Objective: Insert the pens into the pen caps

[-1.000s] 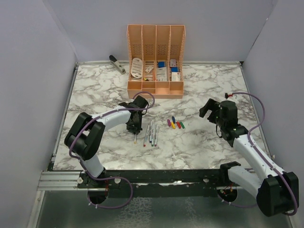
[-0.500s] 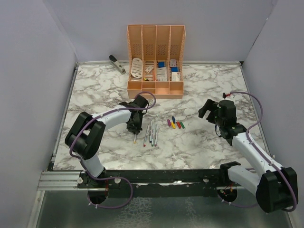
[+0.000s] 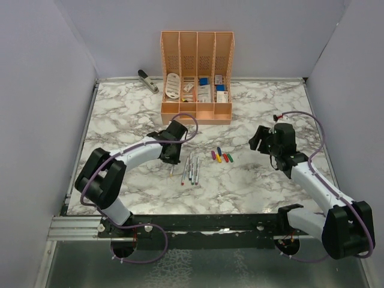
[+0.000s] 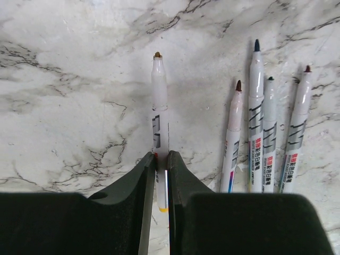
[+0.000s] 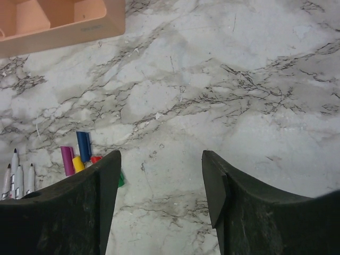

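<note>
My left gripper (image 3: 170, 157) is shut on one pen (image 4: 159, 101), gripping its barrel near the yellow-banded rear end; the tip points away from the wrist, over the marble. Several other pens (image 4: 265, 143) lie side by side on the table just to its right, and they also show in the top view (image 3: 192, 168). The pen caps (image 3: 221, 156) lie in a small cluster right of the pens: purple (image 5: 67, 160), yellow (image 5: 78, 163), blue (image 5: 83, 145), red (image 5: 95, 159) and green (image 5: 121, 179). My right gripper (image 3: 259, 139) is open and empty (image 5: 161, 164), right of the caps.
An orange organiser (image 3: 196, 78) with stationery stands at the back centre, its base edge in the right wrist view (image 5: 58, 21). A grey stapler (image 3: 147, 80) lies at the back left. Grey walls close in the marble table (image 3: 120, 114) on three sides.
My left gripper has shifted slightly toward the back with the pen still in it. My right gripper has moved a little left toward the caps, still open.
</note>
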Robot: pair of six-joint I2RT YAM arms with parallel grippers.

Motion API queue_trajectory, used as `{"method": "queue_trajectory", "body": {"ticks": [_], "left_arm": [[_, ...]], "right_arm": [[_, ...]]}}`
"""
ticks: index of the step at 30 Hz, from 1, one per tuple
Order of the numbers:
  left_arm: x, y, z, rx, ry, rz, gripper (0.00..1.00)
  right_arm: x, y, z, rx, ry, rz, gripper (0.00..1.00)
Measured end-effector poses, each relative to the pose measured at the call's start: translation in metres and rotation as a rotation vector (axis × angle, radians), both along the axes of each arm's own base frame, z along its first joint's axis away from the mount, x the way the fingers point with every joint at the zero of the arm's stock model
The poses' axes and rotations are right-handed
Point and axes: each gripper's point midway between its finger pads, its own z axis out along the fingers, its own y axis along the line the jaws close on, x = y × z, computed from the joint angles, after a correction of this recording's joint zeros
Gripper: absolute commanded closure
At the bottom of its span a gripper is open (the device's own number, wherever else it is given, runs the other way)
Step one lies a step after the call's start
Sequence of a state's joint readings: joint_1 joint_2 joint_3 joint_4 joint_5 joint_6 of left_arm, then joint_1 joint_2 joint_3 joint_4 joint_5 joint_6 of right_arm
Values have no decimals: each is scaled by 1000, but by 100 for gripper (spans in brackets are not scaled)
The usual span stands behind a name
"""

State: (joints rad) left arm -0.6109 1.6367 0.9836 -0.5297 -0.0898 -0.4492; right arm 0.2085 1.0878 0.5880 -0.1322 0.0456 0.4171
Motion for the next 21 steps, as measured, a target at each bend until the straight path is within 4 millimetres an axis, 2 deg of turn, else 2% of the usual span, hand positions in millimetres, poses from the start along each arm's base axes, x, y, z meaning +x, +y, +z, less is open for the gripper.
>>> {"method": "queue_trajectory", "body": {"ticks": [5,10,14,21], "left_arm": [[9,-4,22,-46,-108,-14,100],[15,-6,45,-109,-231,-32,100],[20,-10,62,-164,-321,-52,100],[21,-23,75,-244,-396,-105,100]], "right_arm": [[3,14,5,-2,-13,72,57],[1,45,8,-22,-23,191,59],[-6,73,1,-47,-4,295,59],[-11,96,-16,-69,49,382,60]]}}
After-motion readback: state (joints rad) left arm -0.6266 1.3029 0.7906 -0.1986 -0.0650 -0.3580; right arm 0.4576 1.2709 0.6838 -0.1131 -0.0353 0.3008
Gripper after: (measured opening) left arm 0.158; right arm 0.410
